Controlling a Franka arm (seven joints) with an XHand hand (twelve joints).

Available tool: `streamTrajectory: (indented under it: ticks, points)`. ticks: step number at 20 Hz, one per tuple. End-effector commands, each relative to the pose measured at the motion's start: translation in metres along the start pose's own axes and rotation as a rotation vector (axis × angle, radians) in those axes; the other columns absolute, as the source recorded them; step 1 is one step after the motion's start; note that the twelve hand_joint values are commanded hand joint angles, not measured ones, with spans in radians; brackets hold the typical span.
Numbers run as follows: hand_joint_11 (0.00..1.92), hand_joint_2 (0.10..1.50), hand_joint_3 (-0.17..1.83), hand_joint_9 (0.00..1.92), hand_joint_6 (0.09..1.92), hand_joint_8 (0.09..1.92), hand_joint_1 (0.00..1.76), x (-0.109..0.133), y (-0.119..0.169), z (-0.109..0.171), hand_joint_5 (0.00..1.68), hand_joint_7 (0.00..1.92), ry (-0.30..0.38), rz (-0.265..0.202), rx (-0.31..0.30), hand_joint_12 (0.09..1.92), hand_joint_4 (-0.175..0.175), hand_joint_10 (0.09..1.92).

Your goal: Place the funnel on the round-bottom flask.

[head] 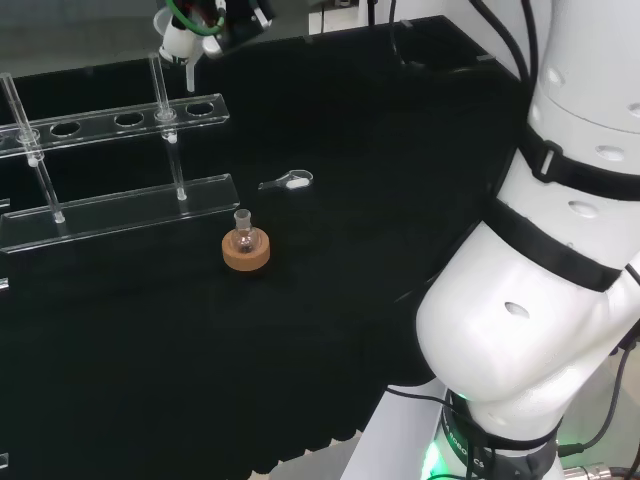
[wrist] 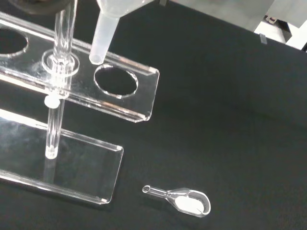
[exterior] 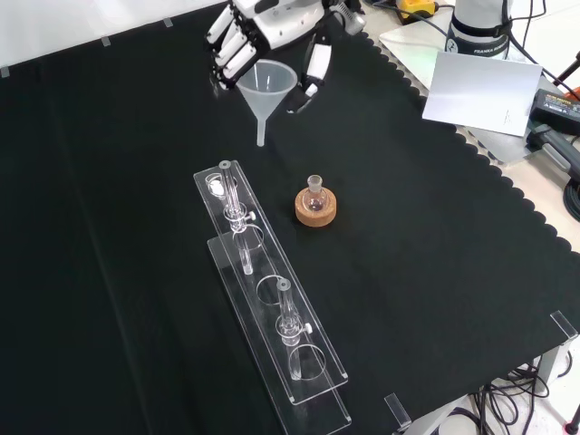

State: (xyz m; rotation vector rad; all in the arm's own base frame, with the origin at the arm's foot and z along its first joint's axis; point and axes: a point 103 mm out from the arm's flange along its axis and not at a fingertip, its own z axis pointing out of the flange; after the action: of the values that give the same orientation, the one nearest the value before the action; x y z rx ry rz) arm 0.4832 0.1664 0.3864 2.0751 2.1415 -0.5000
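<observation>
Head view: the hand (head: pixel 215 18) is at the top edge, above the far end of the clear rack (head: pixel 110 170), with its fingers curled round the funnel (head: pixel 180 45); the funnel stem points down, clear of the rack. The flask (head: pixel 243 236) stands upright in a cork ring (head: pixel 245 251) on the black cloth (head: pixel 330 330), just in front of the rack's lower shelf and well apart from the hand. A small clear scoop (head: pixel 290 182) lies on the cloth to the right of the rack, beyond the flask. The arm (head: pixel 560 260) stands at the right. Front view: the hand (exterior: pixel 263 27) enters from the top and grips the funnel (exterior: pixel 265 89) at its wide rim, fingers on the left side and thumb on the right. The funnel hangs mouth up, stem down, above the cloth (exterior: pixel 109 227) and above the upper end of the rack (exterior: pixel 263 290). The flask (exterior: pixel 315 194) in its ring (exterior: pixel 317 208) sits lower and to the right of the funnel, just beside the rack, its neck open and bare. Wrist view: the funnel stem (wrist: pixel 104 33) hangs over the end of the rack's (wrist: pixel 81 86) top plate, beside its last hole. The scoop (wrist: pixel 184 200) lies on the cloth (wrist: pixel 230 105) near the rack's lower shelf.
</observation>
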Motion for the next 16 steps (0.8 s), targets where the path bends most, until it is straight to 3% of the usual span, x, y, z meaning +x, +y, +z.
streamTrajectory:
  ticks: [1, 11, 16]
  points:
    - [0.61, 0.82, 0.52, 0.92, 0.55, 0.74, 0.76, -0.001, -0.057, 0.026, 0.55, 0.62, -0.035, 0.072, 0.062, 1.25, -0.051, 0.51]
    - [0.60, 0.81, 0.52, 0.92, 0.56, 0.74, 0.76, 0.005, -0.087, 0.071, 0.55, 0.62, -0.050, 0.083, 0.126, 1.25, -0.051, 0.51]
    - [0.60, 0.81, 0.52, 0.92, 0.56, 0.74, 0.77, 0.009, -0.095, 0.093, 0.54, 0.61, -0.045, 0.082, 0.129, 1.25, -0.051, 0.51]
